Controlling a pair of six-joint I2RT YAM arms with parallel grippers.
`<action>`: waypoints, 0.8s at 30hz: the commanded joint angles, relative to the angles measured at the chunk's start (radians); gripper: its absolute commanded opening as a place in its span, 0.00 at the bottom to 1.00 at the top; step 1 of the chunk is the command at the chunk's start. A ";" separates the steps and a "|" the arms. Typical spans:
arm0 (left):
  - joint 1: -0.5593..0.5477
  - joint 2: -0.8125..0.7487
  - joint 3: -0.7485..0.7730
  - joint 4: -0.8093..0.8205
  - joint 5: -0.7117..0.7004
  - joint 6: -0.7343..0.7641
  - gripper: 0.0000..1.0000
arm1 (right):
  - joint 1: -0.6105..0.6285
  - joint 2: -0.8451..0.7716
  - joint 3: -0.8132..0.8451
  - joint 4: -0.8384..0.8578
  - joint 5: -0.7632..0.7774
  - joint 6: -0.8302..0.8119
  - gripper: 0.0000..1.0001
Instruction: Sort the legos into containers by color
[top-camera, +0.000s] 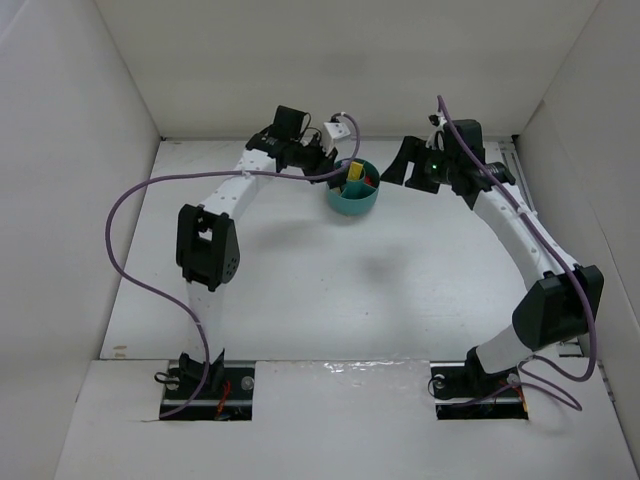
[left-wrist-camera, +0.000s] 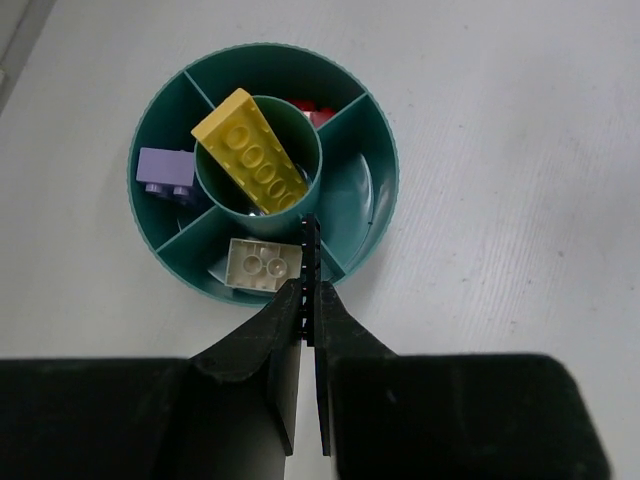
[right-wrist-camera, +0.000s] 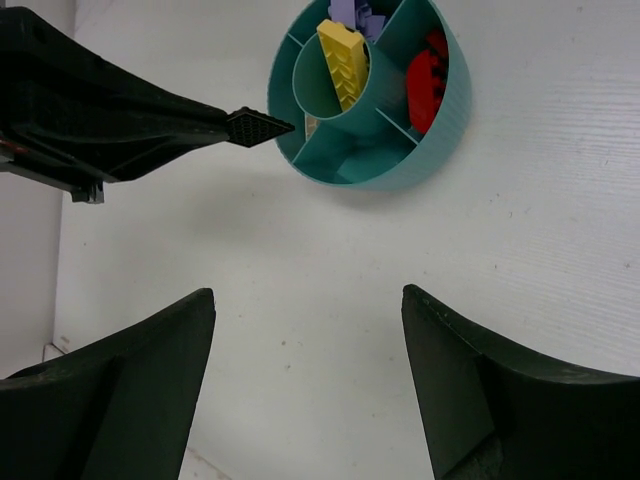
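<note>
With no loose brick visible on the white table (top-camera: 300, 300), the sorting looks all but done as the left gripper (left-wrist-camera: 308, 290) hangs at the near rim of the teal dish (right-wrist-camera: 400, 178). Its jaws are pressed together, the tips over the divider that parts the wedge holding a cream brick (left-wrist-camera: 262, 265) from the bare wedge (left-wrist-camera: 360, 195) beside it. A thin black ridged edge shows between the fingertips (a pad's edge or a slim black piece, the views cannot settle which). Every lego in sight lies in the dish, straight ahead of that gripper. A long yellow brick (left-wrist-camera: 255, 150) leans in the central cup (left-wrist-camera: 318, 165), its long axis running diagonally from the far left down toward the tips. A pale purple brick (left-wrist-camera: 165, 170) sits in the left wedge and a red brick (left-wrist-camera: 312, 112) in the far wedge, while the cream brick lies just beside the tips. The right gripper (right-wrist-camera: 308, 293) hovers on the dish's other side, near it but apart, its fingers spread wide with nothing between them. The left arm is plainly the nearer, so any further move at the dish would likely fall to it with a short reach forward and down, steering clear of the yellow brick's overhang
</note>
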 joint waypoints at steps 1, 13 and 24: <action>-0.015 -0.008 0.063 -0.072 -0.004 0.136 0.00 | -0.006 -0.005 0.047 0.010 -0.021 0.016 0.80; -0.044 -0.008 0.063 -0.095 0.074 0.163 0.00 | -0.006 0.004 0.047 0.019 -0.012 0.016 0.81; -0.064 0.037 0.104 -0.057 0.074 0.144 0.02 | -0.006 -0.005 0.047 0.028 -0.003 0.025 0.83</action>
